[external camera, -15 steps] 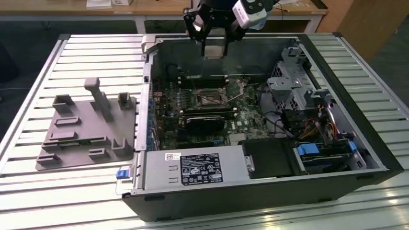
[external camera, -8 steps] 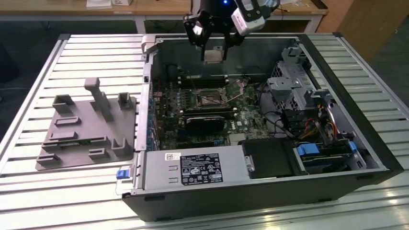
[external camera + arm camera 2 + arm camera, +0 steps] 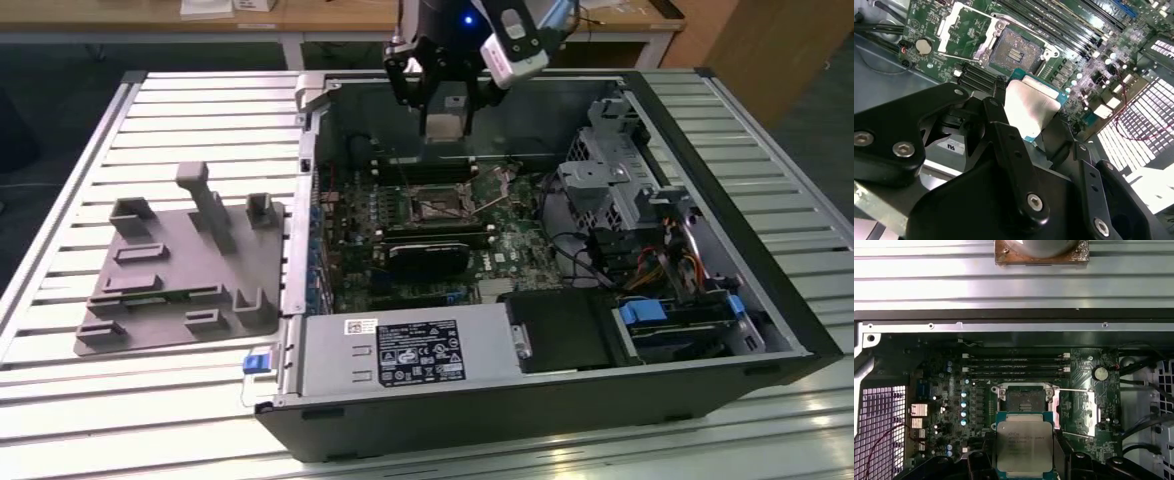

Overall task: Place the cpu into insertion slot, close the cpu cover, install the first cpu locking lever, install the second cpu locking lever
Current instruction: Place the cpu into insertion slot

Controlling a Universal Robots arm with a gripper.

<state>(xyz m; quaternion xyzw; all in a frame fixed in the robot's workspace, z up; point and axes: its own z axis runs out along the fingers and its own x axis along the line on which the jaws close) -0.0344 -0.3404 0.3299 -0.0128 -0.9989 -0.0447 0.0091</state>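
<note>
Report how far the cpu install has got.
Done: the cpu is picked up and gripped in the end effector. In hand: it hangs over the motherboard, near the insertion slot, which is empty. Left: the cpu cover stands flipped open beside the slot, so seating, closing and both locking steps are not yet done.

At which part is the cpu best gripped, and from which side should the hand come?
Probably by two opposite thin edges, the hand closing in from either side. The cpu is a thin flat square, so only its edges offer a hold, and both faces are left free for the insertion slot. In the first wrist view the hand pinches it this way.
</note>
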